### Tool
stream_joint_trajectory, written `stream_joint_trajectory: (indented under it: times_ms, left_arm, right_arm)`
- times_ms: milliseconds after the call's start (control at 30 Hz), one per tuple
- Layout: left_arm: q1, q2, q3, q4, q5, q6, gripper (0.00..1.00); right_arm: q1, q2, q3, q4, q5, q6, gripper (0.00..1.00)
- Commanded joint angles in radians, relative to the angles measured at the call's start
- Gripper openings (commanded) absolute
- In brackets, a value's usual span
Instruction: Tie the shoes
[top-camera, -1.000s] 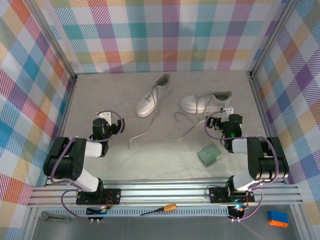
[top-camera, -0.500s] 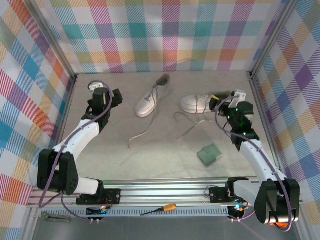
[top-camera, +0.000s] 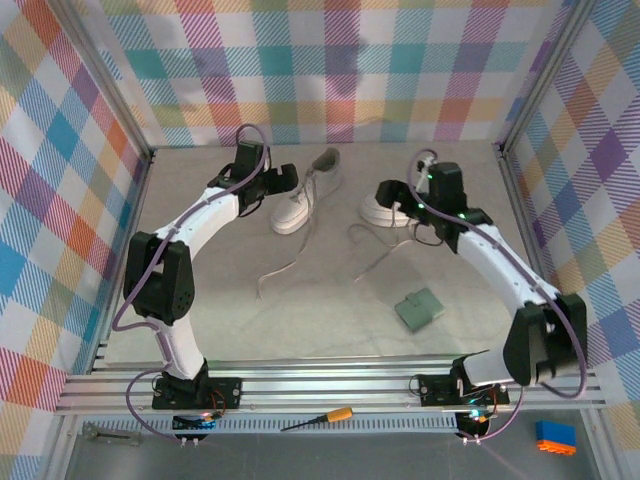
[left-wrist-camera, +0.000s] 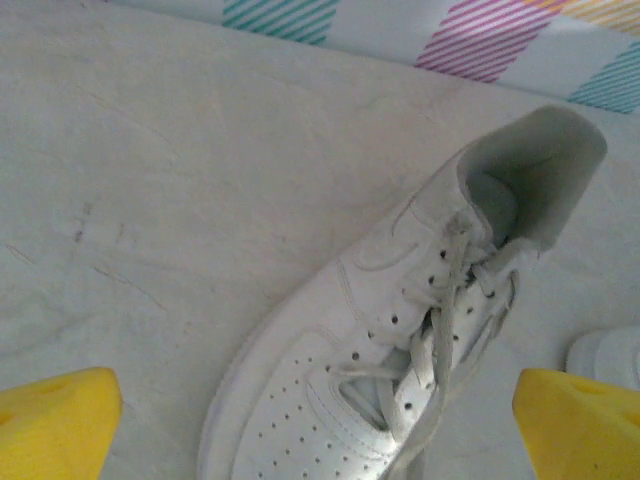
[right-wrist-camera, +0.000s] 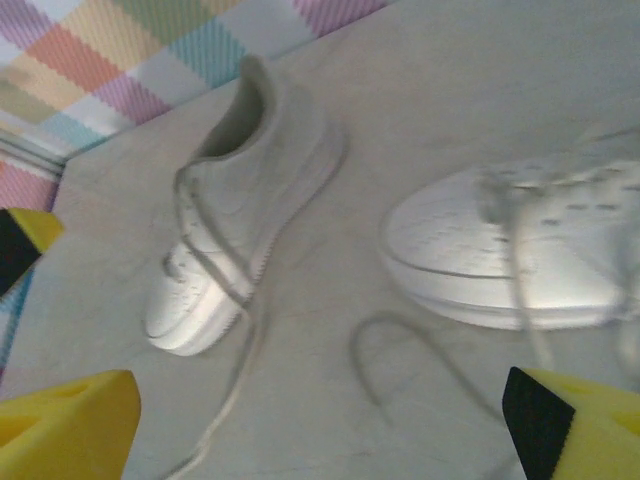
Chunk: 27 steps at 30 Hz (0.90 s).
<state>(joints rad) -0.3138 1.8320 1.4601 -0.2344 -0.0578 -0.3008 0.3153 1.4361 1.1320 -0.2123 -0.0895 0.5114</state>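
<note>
The shoes are two white lace-up sneakers at the back of the table, both with loose laces. The left shoe (top-camera: 300, 205) lies with its heel toward the back wall, and its lace (top-camera: 277, 272) trails toward the front. My left gripper (top-camera: 278, 185) hovers open just left of it. In the left wrist view the shoe (left-wrist-camera: 400, 330) sits between the yellow fingertips (left-wrist-camera: 55, 420) of the left gripper (left-wrist-camera: 318, 428). The right shoe (top-camera: 378, 212) is partly covered by my open right gripper (top-camera: 392, 200). The right wrist view shows the left shoe (right-wrist-camera: 240, 200), the right shoe (right-wrist-camera: 520, 250) and a lace loop (right-wrist-camera: 395, 350) above the right gripper (right-wrist-camera: 320, 430).
A small green square pad (top-camera: 418, 309) lies front right on the table. Plaid walls close in the back and both sides. A screwdriver (top-camera: 320, 418) and a blue block (top-camera: 555, 437) lie beyond the front rail.
Both arms have stretched out from folded poses near their bases toward the back. The left gripper now hangs at the left shoe and the right gripper over the right shoe.
</note>
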Motion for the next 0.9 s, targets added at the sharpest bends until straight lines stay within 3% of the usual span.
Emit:
stream_joint_trajectory:
  times_ms: [0,200,400,667,867]
  left_arm:
    - [0.004,-0.113,-0.095,0.015,0.013,-0.039,1.00]
    - [0.004,-0.412,-0.402,0.059,-0.120,-0.104,1.00]
    - [0.002,-0.606,-0.525,0.010,-0.146,-0.121,1.00]
    - [-0.007,-0.673,-0.549,-0.036,-0.135,-0.120,1.00]
    - [-0.008,-0.688,-0.566,-0.073,-0.141,-0.116,1.00]
  right_arm:
    - [0.077,0.120,0.128,-0.081,0.067,0.087,0.92]
    - [0.123,0.406,0.408,-0.176,0.161,0.260,0.83]
    - [0.123,0.707,0.770,-0.309,0.184,0.383,0.78]
    - [0.128,1.012,1.221,-0.476,0.173,0.454,0.76]
    - [0.143,1.132,1.380,-0.512,0.157,0.448,0.75]
